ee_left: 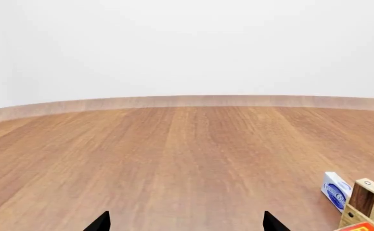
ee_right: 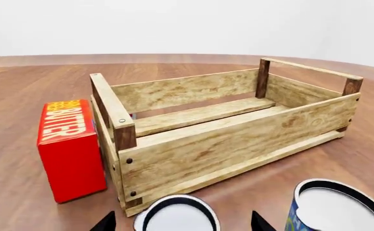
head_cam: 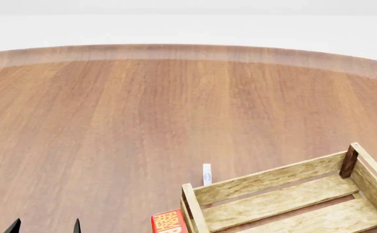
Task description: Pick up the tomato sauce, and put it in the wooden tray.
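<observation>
The right claw [ee_right: 181, 222] stands open and holds nothing, its two fingertips either side of a white-topped can [ee_right: 176, 214] (label hidden, so probably the tomato sauce). Just beyond it lies the wooden tray [ee_right: 238, 144], with the red butter box [ee_right: 69, 149] beside. The left claw [ee_left: 185, 222] is open and empty above the bare surface [ee_left: 174, 159].

My head camera looks down over the floor; right wrist sits close by the wooden tray [ee_right: 225, 130], shared by all views.
</observation>
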{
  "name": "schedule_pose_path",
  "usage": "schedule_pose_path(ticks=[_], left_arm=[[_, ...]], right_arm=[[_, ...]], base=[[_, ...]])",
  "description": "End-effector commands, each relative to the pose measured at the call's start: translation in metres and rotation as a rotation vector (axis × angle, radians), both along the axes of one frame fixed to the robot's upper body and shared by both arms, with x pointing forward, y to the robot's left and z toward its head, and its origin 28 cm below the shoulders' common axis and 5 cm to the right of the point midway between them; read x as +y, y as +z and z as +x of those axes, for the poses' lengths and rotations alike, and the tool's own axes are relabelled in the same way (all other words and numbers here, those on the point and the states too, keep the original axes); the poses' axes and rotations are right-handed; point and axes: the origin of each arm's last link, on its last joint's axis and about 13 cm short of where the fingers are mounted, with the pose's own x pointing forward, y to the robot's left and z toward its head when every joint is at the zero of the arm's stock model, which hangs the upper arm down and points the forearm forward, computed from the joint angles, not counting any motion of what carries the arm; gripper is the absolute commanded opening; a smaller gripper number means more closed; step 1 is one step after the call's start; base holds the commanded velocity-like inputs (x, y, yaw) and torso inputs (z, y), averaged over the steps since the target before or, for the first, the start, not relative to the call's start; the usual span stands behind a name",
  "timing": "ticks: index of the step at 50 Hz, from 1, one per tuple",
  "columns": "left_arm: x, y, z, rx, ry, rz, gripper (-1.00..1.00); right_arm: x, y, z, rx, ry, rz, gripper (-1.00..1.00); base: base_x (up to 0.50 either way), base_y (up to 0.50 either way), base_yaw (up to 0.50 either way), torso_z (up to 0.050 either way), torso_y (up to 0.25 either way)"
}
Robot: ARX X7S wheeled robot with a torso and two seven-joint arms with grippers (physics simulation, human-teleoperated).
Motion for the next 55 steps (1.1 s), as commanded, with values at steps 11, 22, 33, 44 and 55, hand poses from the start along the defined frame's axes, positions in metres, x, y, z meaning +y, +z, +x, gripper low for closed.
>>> schedule_pose_path(ticks=[11,22,33,44,55], left_arm=[[0.0,0.0,0.0,0.0,0.0,0.001,1.0],[0.0,0.0,0.0,-0.001,0.002,0.001,1.0],[0.0,0.0,0.0,0.0,0.003,0.0,1.0],[0.0,-0.001,0.001,0.001,0.003,-0.001,1.0],[0.0,0.0,0.0,0.001,0.004,-0.001,1.0]], right_arm=[[-0.001,-0.009,0.003,0.03,-0.001,0.001,1.0],[0.0,-0.013,0.006,0.045,0.013,-0.014,1.0],[0.0,-0.015,0.009,0.055,0.008,-0.021,1.0],[0.0,-0.017,0.011,0.062,0.009,-0.023,1.0],[0.0,-0.019,0.011,0.072,0.008,-0.021,1.0]], base=[[0.0,0.0,0.0,0.0,0.0],[0.0,0.0,0.0,0.0,0.0],[0.0,0.0,0.0,0.0,0.0],[0.0,0.0,0.0,0.0,0.0],[0.0,0.0,0.0,0.0,0.0]])
